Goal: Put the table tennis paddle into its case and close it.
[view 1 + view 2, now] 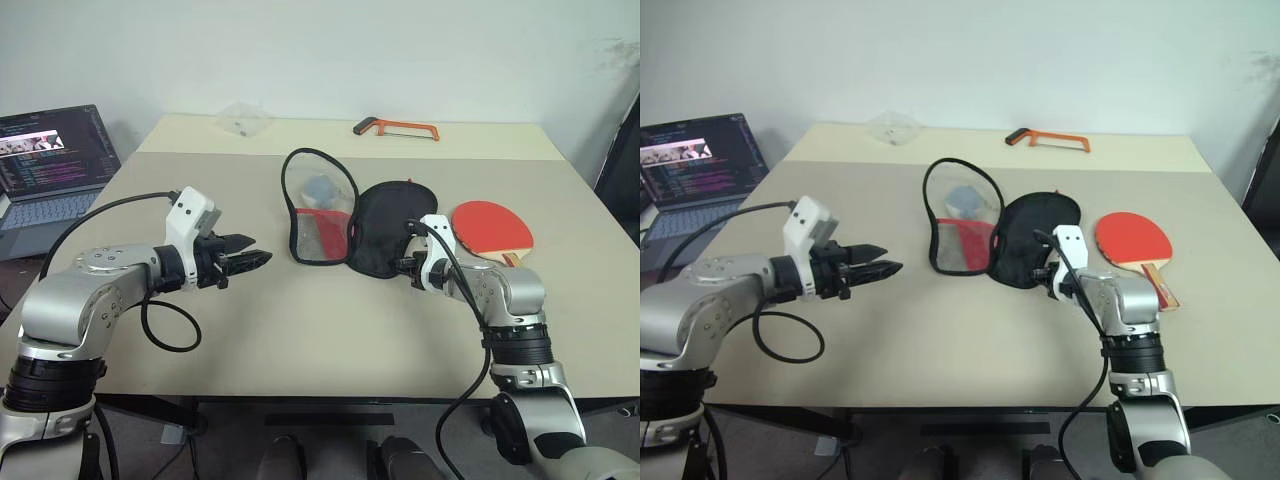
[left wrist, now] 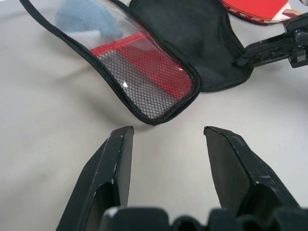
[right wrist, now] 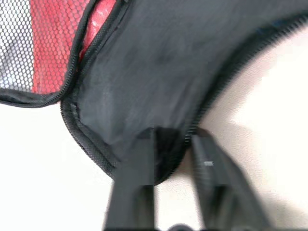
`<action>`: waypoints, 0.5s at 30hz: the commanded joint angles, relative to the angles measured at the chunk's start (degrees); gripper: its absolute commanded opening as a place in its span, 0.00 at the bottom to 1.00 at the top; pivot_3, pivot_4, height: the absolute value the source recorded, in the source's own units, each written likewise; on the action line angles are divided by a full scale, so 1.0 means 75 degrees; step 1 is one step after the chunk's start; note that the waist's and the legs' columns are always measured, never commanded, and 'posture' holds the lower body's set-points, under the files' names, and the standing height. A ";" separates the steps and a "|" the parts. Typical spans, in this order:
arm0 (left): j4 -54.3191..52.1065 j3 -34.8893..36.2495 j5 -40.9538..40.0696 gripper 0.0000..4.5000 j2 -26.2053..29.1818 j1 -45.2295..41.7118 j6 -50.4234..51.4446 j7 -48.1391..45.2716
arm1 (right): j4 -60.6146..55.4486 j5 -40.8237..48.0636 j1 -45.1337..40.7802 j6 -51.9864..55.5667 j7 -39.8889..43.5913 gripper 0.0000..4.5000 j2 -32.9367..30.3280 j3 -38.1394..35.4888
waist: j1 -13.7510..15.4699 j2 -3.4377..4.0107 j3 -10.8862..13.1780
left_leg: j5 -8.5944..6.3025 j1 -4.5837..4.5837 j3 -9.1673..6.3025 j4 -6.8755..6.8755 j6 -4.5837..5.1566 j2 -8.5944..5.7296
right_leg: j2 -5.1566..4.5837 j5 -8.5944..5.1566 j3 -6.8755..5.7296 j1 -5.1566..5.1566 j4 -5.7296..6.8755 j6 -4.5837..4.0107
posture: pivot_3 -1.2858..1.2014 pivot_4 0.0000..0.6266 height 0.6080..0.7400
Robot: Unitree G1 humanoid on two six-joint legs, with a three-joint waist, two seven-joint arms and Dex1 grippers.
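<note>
- My right pincer (image 3: 166, 159) is pinched on the near edge of the black fabric half of the open, paddle-shaped case (image 1: 385, 228), which lies mid-desk (image 1: 300, 340).
- My left pincer (image 1: 255, 261) hangs spread and empty, just short of the case's mesh-and-red flap.
- The red-faced, wooden-handled table tennis paddle (image 1: 491, 228) lies flat just right of the case.
- The head views add an orange-framed hacksaw (image 1: 396, 127) at the desk's far edge.

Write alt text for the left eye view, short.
The right claw is shut on the near edge of the black flap of the open case in the middle of a beige table. The red paddle lies just right of it. The left claw hangs open left of the case; a hacksaw lies at the far edge.
</note>
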 commanded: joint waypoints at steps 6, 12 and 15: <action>0.0006 0.0064 0.0189 0.57 -0.0031 -0.0296 -0.0214 0.0005 | 0.0306 -0.0256 0.0059 -0.0466 0.0599 0.01 -0.1156 0.0192 | 0.0013 0.0000 0.0000 | 0.0000 0.0000 0.0001 0.0000 0.0000 -0.0001 | -0.0001 0.0000 0.0000 0.0000 -0.0001 0.0000 | 0.52 0.24 1.00; 0.0148 -0.0105 0.0332 0.57 -0.0138 -0.0450 -0.0301 -0.0073 | 0.1025 -0.0519 -0.0143 -0.1102 0.1403 0.01 -0.2004 0.0580 | 0.0017 -0.0001 0.0000 | 0.0000 0.0000 0.0002 0.0002 0.0000 -0.0001 | -0.0001 0.0000 0.0000 0.0002 -0.0002 0.0000 | 0.52 0.24 1.00; 0.0276 -0.0177 0.0421 0.57 -0.0197 -0.0562 -0.0347 -0.0105 | 0.1582 -0.0660 -0.0379 -0.1550 0.1726 0.01 -0.2244 0.0774 | 0.0013 -0.0002 0.0000 | 0.0000 0.0001 0.0002 0.0003 0.0001 -0.0001 | 0.0000 0.0000 0.0001 0.0002 -0.0002 0.0001 | 0.52 0.24 1.00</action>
